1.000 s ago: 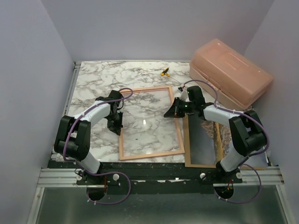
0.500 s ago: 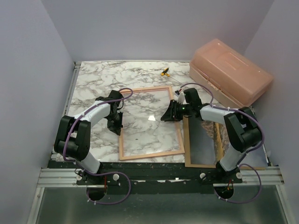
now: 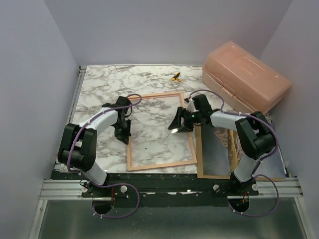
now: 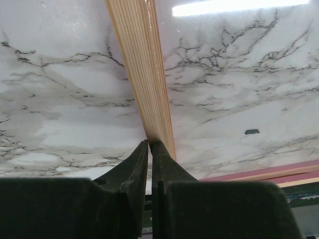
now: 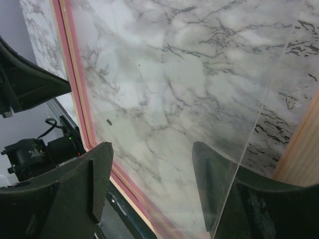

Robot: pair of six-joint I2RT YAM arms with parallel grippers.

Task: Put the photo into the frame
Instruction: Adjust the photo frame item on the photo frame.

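Two grips matter here. Left gripper (image 4: 149, 149) pinches the frame (image 4: 142, 69) by its left rail, jaws nearly together, and should press it flat. Right gripper (image 5: 152, 159) has one finger under the glass's edge, jaws spread, holding nothing; back it out sideways first so the glass is not dragged. Photo (image 3: 215, 149) seems to lie face down on the board (image 3: 200, 154), just beside the frame.

- yellow/black obj (image 3: 175, 76): too small to ID.
- grey sheet (image 3: 217, 149) on brown board (image 3: 214, 175): partly under R arm (image 3: 251, 134).
- frame (image 4: 142, 69), L wrist view: cut off at top.
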